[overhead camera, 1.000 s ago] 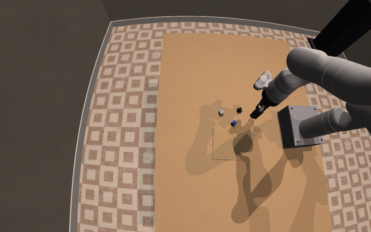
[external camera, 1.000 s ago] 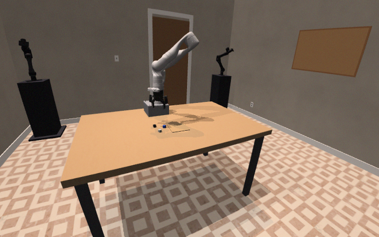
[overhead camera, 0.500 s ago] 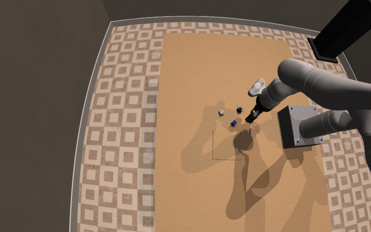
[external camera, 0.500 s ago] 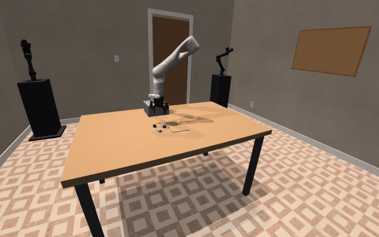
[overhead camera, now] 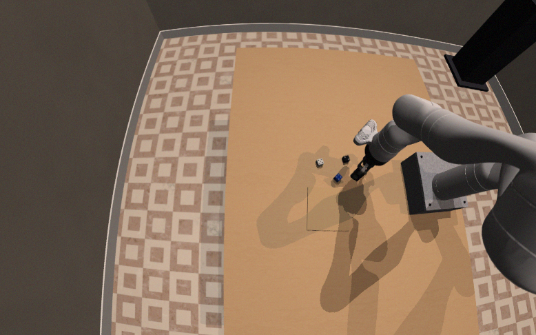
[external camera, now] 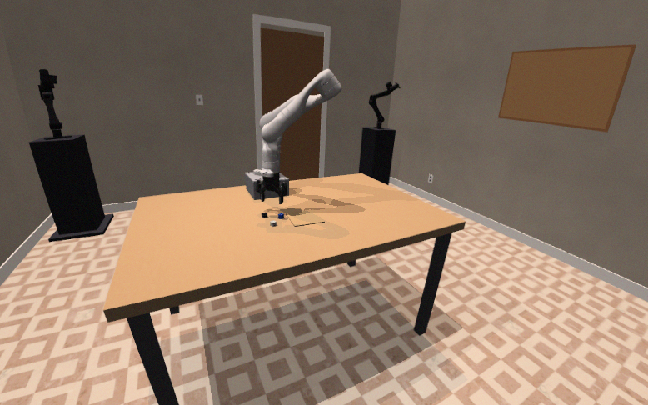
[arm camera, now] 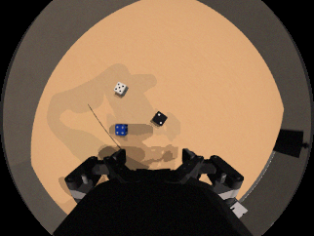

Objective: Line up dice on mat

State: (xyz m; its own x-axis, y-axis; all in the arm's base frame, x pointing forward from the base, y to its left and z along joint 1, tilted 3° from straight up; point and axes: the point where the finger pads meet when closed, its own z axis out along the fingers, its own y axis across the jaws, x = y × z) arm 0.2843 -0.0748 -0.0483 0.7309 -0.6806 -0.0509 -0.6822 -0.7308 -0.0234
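Three dice lie on the table beside the mat: a white die (overhead camera: pixel 319 162), a black die (overhead camera: pixel 345 158) and a blue die (overhead camera: pixel 337 178). All three also show in the wrist view: white (arm camera: pixel 121 89), black (arm camera: pixel 158 118) and blue (arm camera: pixel 121 130). The mat (overhead camera: pixel 328 208) is a thin square the same colour as the table, seen by its dark edges, and no die is on it. My gripper (overhead camera: pixel 357 174) is open and empty, above the table between the blue die and the robot base. In the exterior view the gripper (external camera: pixel 271 195) hangs above the dice (external camera: pixel 272 218).
The grey base block (overhead camera: pixel 428 183) stands on the table just behind the gripper. Black pedestals (external camera: pixel 67 183) (external camera: pixel 376 153) with small arms stand on the floor off the table.
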